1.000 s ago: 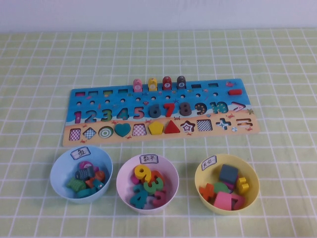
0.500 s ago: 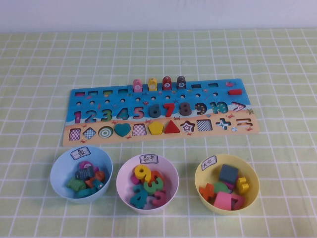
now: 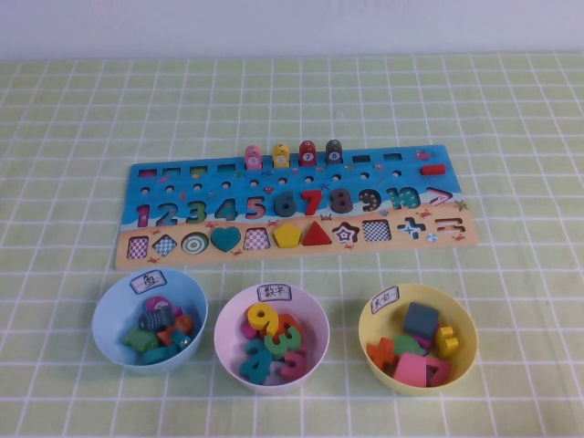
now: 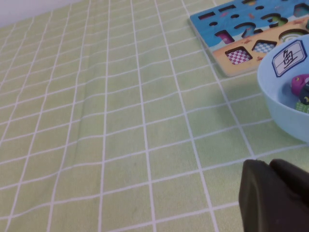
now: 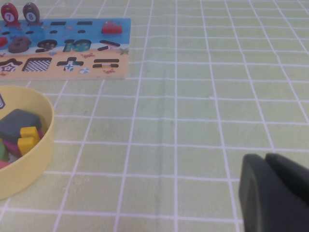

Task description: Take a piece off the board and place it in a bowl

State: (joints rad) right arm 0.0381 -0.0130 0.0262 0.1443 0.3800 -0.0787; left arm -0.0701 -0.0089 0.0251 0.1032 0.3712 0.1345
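change: only left gripper lowered across the last second | left gripper (image 4: 273,195) parked beside blue bowl (image 4: 285,104), right gripper (image 5: 273,193) beside bowl (image 3: 418,338), fingers unclear | piece (image 3: 411,369) in bowl, off board (image 3: 297,208) | task looks complete

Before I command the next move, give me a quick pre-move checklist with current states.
1. Pink piece in the yellow bowl: ok, it lies there among other blocks.
2. Board flat on the table: ok.
3. Left gripper off the work: ok, above bare cloth beside the blue bowl; fingers shut.
4. Right gripper off the work: ok, above cloth apart from the yellow bowl; fingers shut.
5. Either gripper carrying anything: cannot tell fully, nothing shows.
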